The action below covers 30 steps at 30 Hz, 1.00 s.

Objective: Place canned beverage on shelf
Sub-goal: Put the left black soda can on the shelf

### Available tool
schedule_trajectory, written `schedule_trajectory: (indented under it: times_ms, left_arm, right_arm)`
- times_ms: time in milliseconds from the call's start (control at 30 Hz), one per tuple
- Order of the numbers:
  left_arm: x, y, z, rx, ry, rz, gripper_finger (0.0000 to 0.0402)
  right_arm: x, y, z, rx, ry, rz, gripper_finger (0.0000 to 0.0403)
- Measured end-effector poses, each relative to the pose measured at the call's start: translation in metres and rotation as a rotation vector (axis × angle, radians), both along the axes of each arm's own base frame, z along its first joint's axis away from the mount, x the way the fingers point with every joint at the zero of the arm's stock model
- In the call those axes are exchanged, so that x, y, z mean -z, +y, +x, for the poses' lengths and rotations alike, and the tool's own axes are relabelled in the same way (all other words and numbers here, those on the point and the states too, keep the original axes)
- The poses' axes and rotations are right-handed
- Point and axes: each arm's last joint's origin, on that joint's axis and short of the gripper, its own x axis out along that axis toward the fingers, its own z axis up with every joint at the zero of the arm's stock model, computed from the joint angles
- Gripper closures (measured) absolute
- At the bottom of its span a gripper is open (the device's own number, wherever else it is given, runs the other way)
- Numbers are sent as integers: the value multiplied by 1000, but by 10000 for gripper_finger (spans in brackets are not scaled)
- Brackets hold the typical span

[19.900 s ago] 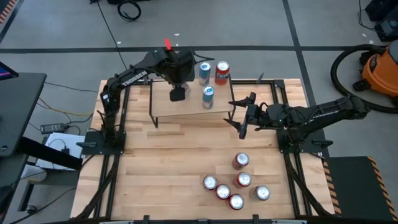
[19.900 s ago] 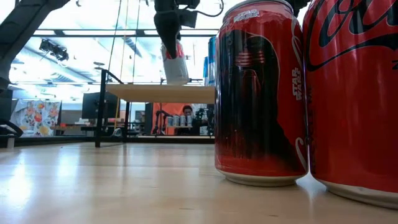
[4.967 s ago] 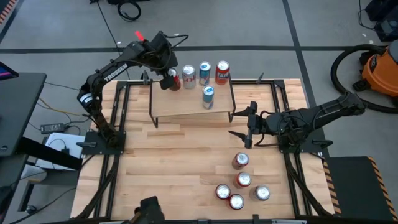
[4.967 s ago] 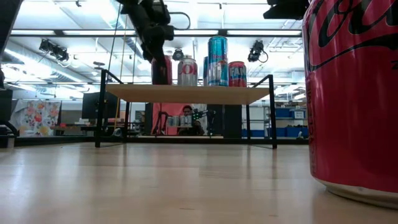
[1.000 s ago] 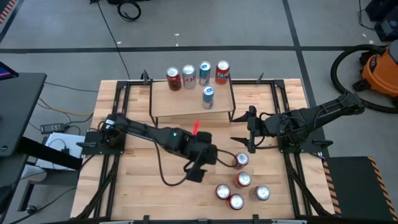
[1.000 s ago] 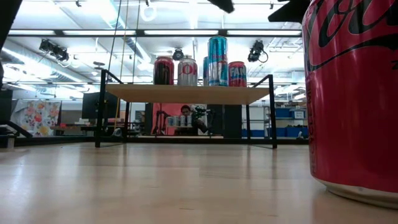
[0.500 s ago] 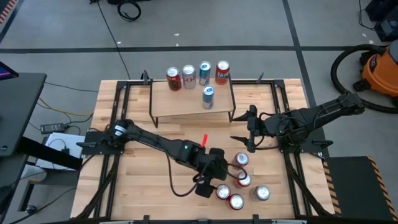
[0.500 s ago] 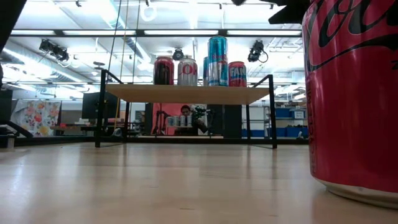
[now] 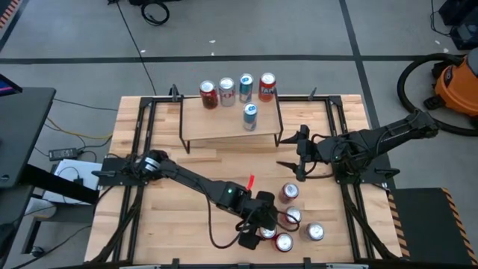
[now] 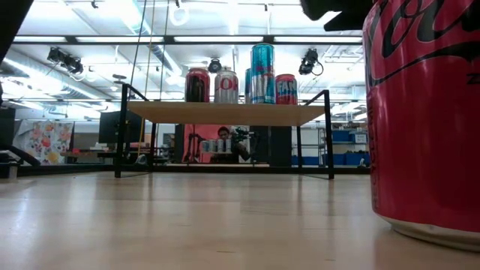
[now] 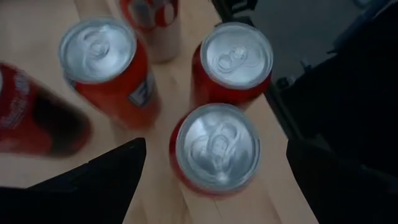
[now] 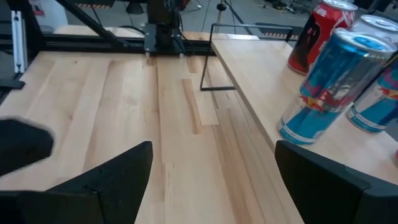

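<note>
Several red cans stand upright on the tabletop near its near right corner (image 9: 293, 216). My left gripper (image 9: 252, 235) hovers open over this cluster. In the left wrist view its fingers (image 11: 106, 180) stand on either side of one red can (image 11: 217, 146), above its silver top, touching nothing. The shelf (image 9: 224, 128) stands at the far middle, with several cans upright on it (image 9: 250, 116); the low view shows them in a row (image 10: 262, 73). My right gripper (image 9: 287, 155) waits open just right of the shelf, empty.
Other red cans (image 11: 236, 56) (image 11: 99, 53) crowd close around the one under my left gripper. A big red can (image 10: 424, 120) fills the low view's right side. Black frame rails (image 9: 340, 134) run along the table's sides. Bare wood (image 9: 179, 217) lies near left.
My left gripper has moved toward the table's near edge and a little right, sinking and tipping further down over the cluster of red cans. It has opened wider. My right arm has sunk and turned a little.
</note>
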Motion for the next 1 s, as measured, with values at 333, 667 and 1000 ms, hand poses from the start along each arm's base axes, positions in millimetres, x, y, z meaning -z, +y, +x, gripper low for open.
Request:
schedule_trajectory:
  times_ms: [333,667,1000]
  left_arm:
    - [6,-8,2,-26,-40,42,2]
    - [26,-12,9,-19,-18,60,2]
    - [48,-17,15,-6,15,52,2]
  right_arm:
    - [-1,-1,1,8,-7,1,53]
    - [-1,-1,1,8,-7,1,53]
    - [-1,-1,1,6,-15,0,53]
